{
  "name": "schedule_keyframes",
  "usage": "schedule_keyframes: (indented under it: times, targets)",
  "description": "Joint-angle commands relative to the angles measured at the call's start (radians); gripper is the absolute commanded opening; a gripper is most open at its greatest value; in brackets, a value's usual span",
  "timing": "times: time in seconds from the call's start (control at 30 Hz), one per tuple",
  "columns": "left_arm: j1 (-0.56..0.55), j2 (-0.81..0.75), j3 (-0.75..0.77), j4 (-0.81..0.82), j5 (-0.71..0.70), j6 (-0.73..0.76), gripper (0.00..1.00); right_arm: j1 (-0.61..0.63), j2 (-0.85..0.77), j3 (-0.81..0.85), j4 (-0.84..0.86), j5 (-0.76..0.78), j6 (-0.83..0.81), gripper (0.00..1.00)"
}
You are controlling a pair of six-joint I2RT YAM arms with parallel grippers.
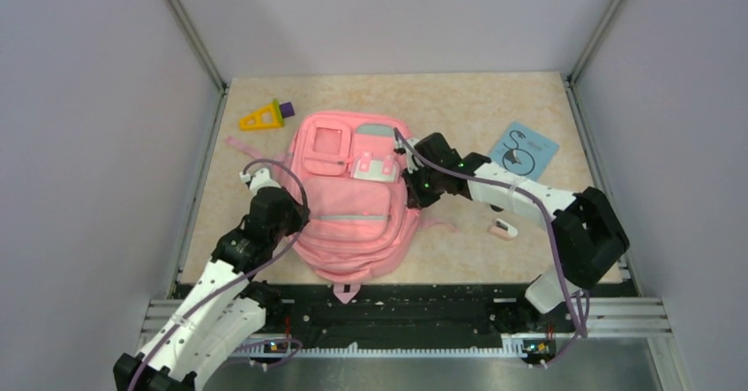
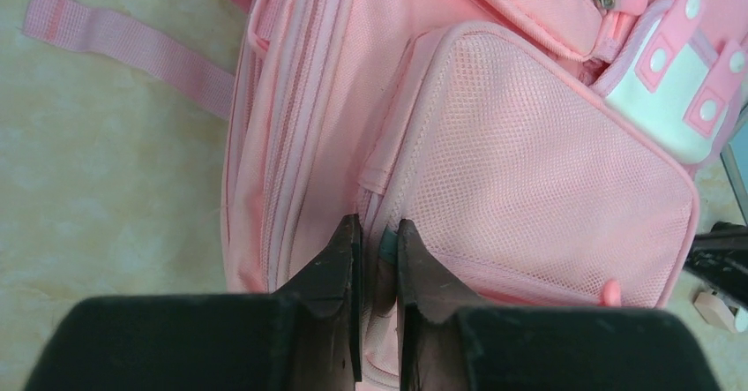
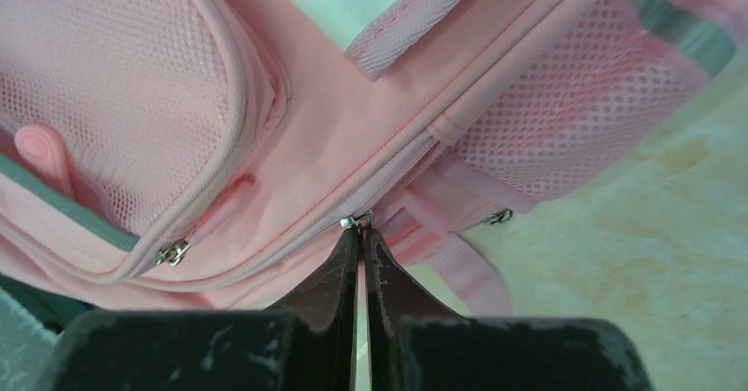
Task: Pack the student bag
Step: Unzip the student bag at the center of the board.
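Note:
The student bag [image 1: 353, 197], a pink backpack with white patches and a mesh front pocket, lies flat in the middle of the table. My left gripper [image 1: 287, 213] is at its left edge. In the left wrist view that gripper [image 2: 377, 232] is shut on a fold of the bag [image 2: 547, 161] beside the mesh pocket, with pink fabric pinched between the fingers. My right gripper [image 1: 413, 184] is at the bag's right side. In the right wrist view it [image 3: 361, 232] is shut on a zipper pull, with the metal slider [image 3: 357, 221] at its fingertips on the bag's [image 3: 115, 82] long side zipper.
A yellow triangle with a purple block [image 1: 263, 117] lies at the back left. A blue booklet [image 1: 523, 150] lies at the back right. A small pink and white piece [image 1: 504, 229] sits right of the bag. A loose pink strap [image 2: 123, 47] trails left.

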Motion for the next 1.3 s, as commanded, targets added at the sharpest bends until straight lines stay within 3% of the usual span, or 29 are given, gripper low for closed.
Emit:
schedule_keyframes:
  times: [0.0,0.43,0.87,1.03,1.27]
  targets:
    - [0.004,-0.049,-0.008,0.144,-0.067,-0.067,0.00,0.039,-0.129,-0.115,0.030,-0.092,0.132,0.00]
    - [0.004,-0.078,-0.043,0.189,-0.087,-0.115,0.00,0.242,-0.194,-0.206,0.168,-0.141,0.287,0.00]
    - [0.004,-0.084,-0.075,0.264,-0.099,-0.180,0.00,0.426,-0.250,-0.225,0.446,-0.014,0.510,0.00]
    - [0.004,-0.091,-0.101,0.299,-0.093,-0.199,0.00,0.502,-0.212,-0.201,0.584,0.098,0.551,0.00]
    - [0.003,-0.111,-0.102,0.309,-0.100,-0.198,0.00,0.594,-0.041,-0.081,0.613,0.212,0.521,0.00]
